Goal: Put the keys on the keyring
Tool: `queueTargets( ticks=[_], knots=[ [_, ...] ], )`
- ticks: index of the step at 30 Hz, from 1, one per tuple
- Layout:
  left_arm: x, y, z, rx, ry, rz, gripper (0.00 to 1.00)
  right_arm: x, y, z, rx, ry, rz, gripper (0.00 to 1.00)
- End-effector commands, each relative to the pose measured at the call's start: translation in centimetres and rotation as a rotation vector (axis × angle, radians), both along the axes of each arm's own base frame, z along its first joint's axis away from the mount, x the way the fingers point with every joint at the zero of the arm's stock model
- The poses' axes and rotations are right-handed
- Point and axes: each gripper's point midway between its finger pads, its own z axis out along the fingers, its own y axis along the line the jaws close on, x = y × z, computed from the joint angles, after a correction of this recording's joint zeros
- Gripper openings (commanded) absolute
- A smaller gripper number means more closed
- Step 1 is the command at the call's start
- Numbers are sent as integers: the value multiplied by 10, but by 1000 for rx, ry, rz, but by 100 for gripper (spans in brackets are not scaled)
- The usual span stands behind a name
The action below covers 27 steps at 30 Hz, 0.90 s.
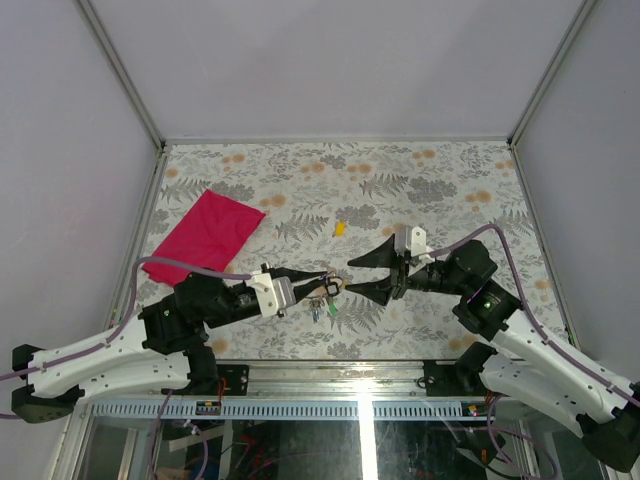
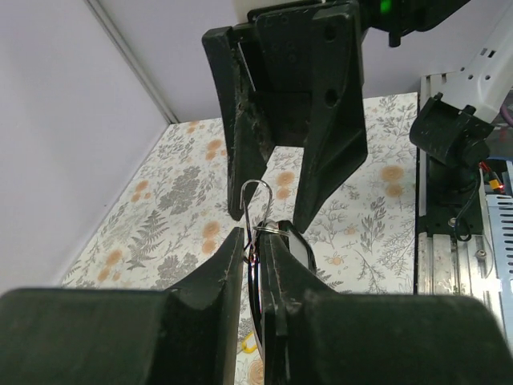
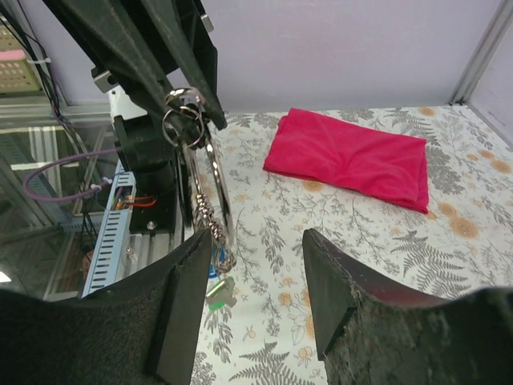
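My left gripper (image 1: 329,283) is shut on the keyring (image 2: 256,199), a bunch of thin silver wire loops, and holds it above the table. In the right wrist view the keyring (image 3: 184,112) sits at the left fingertips, with a larger ring and a short chain hanging below. Keys with green (image 3: 218,290) and blue tags dangle from it, and they also show in the top view (image 1: 324,307). A yellow-tagged key (image 1: 340,228) lies alone on the table. My right gripper (image 1: 350,276) is open and empty, facing the left fingertips with the ring just in front of its jaws.
A folded red cloth (image 1: 205,236) lies at the far left of the flowered table (image 1: 450,190), and it also shows in the right wrist view (image 3: 353,156). Metal frame posts and grey walls bound the table. The near edge has a rail with cables.
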Motion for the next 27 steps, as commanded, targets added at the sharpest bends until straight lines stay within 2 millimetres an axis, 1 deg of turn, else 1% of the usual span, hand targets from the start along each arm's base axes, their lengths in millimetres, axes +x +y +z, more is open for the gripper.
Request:
queueTargets(
  ticks=[1, 8, 15, 18, 27],
  knots=[
    [-9, 0, 33, -128, -18, -43, 0, -8, 8, 21, 78, -29, 65, 55],
    [-8, 1, 33, -128, -18, -41, 0, -15, 14, 19, 82, 11, 135, 52],
    [-9, 0, 32, -126, -17, -45, 0, -14, 20, 14, 82, 50, 161, 40],
    [-9, -1, 32, -125, -17, -46, 0, -14, 22, 14, 86, 60, 171, 37],
    [-9, -1, 33, -138, -13, -45, 0, -15, 28, 22, 127, 66, 195, 26]
  ],
)
